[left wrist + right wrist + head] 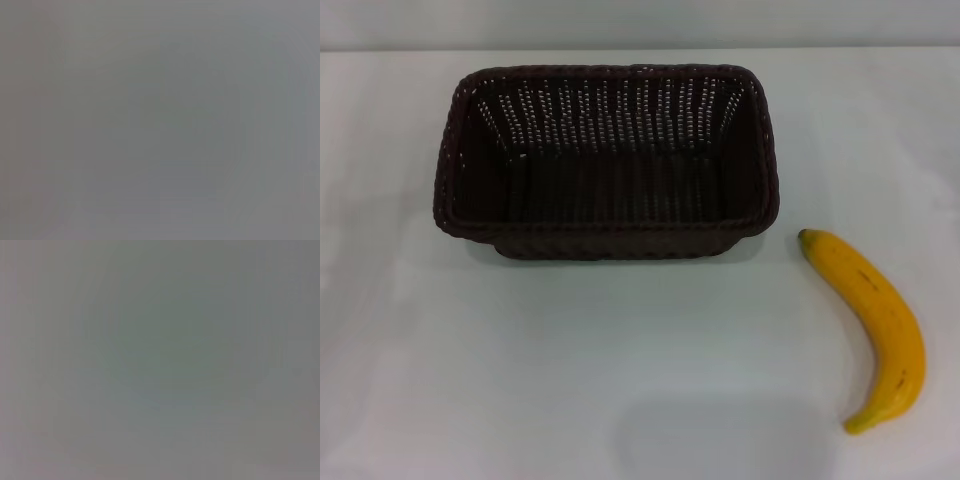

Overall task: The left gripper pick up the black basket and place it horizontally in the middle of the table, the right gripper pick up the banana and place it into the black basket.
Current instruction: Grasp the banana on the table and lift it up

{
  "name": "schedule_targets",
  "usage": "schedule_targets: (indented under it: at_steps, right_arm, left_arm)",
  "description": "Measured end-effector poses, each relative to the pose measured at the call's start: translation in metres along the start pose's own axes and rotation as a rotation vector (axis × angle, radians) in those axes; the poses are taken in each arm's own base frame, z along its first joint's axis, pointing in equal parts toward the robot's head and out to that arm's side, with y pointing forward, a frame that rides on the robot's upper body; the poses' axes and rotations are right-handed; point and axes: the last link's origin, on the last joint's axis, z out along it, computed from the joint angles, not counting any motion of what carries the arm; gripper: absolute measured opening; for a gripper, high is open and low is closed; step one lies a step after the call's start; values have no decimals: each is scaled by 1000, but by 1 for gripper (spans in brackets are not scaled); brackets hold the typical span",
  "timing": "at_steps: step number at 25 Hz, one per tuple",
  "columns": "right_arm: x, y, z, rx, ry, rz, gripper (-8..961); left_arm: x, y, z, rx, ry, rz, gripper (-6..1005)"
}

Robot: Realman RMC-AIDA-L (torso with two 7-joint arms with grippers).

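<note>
On the white table (620,350), toward its far side and about midway across, sits the black basket (608,240) — a rectangular woven wicker one, upright on its base, long side running left to right, its open-weave walls and braided rim showing. Nothing lies inside it. The banana (875,325) rests flat on the table to the right of the basket and nearer the robot, well apart from the rim; its dark stem tip points toward the basket's near right corner, and its curved yellow body bends back toward the near edge. Neither the left claw nor the right claw appears in the head view, and both wrist views show only a blank grey field — so I cannot tell how far either claw is open or whether it holds anything.
</note>
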Motion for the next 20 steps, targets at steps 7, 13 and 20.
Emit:
schedule_targets:
  at_steps: [7,13,20]
  right_arm:
    - [-42,12,19,-147,259,-191,839]
    - [-64,63,41,-277,504,-440,838]
    - [-66,128,28,-213,759,-726,821]
  left_arm:
    - [-8,26,32,11,48,321,845]
    - [-25,40,35,6,14,359,845]
    - [-38,37,13,22,-14,313,846]
